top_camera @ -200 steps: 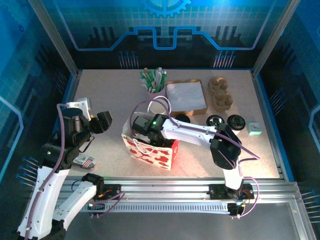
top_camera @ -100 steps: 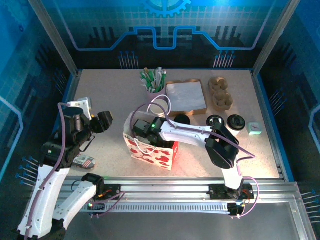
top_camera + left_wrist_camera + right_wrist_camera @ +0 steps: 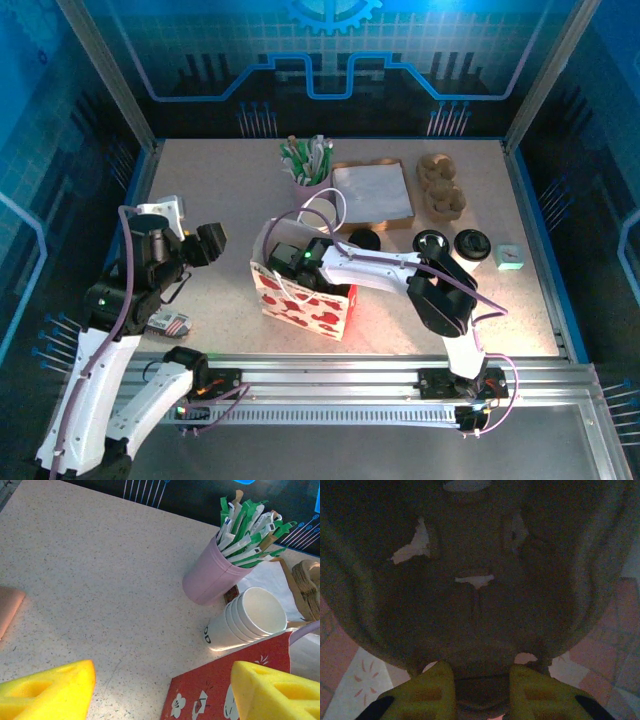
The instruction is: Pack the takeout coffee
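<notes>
Inside red patterned gift bag (image 3: 305, 308): right gripper (image 3: 479, 684), jaws narrow, apparently grips brown molded-pulp cup (image 3: 480, 696) carrier; left gripper (image 3: 162, 685) wide, empty. Likely next: release, withdraw.

on the side of the stack of white cups (image 3: 235, 625), near its base, i read dark letters that look like "od", turned sideways. the red gift bag (image 3: 210, 685) carries small white drawn signs, one a flower, no words. the blue back wall (image 3: 200, 40) bears a gear sign (image 3: 335, 12).
</notes>
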You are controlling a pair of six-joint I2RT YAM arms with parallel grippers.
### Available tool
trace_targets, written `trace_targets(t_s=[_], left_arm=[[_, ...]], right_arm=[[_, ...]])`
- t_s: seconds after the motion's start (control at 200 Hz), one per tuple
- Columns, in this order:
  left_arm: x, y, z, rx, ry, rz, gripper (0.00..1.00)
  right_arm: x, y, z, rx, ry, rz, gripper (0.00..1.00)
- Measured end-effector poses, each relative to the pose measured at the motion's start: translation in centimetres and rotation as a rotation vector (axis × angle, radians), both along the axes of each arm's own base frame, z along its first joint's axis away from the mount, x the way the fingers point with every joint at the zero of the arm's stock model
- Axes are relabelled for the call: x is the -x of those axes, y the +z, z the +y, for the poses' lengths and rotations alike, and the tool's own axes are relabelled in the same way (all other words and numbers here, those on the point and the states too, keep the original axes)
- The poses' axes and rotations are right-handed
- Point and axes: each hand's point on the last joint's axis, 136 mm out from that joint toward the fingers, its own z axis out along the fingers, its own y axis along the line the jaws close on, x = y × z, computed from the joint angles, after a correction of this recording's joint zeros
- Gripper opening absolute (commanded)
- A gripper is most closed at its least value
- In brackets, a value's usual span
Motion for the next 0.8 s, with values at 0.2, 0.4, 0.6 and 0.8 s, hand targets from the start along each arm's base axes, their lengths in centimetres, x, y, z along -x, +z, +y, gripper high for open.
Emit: trace_targets(t_s=[0.2,0.4,0.6,0.8], left_arm=[[0.0,-0.3,0.0,-0.001,0.0,0.006,0.73],[-0.1,-0.6,0.0,-0.002,0.0,0.011,0.73],[-0.1,-0.5,0.0,-0.002,0.0,0.008,0.73],[-0.3,-0.9,-0.1,-0.002,0.0,0.012,0.72]], right_arm=[[-0.2,-0.1,0.1,-0.006,-0.012,-0.009,0.24],[-0.4,-0.7,-0.1,0.004,-0.023,-0.033,0.24],[-0.7,-1.0,-0.2,0.022,-0.034,-0.07,0.24],[-1.1,-1.1,-0.3,0.04,-0.038,-0.124,0.23]])
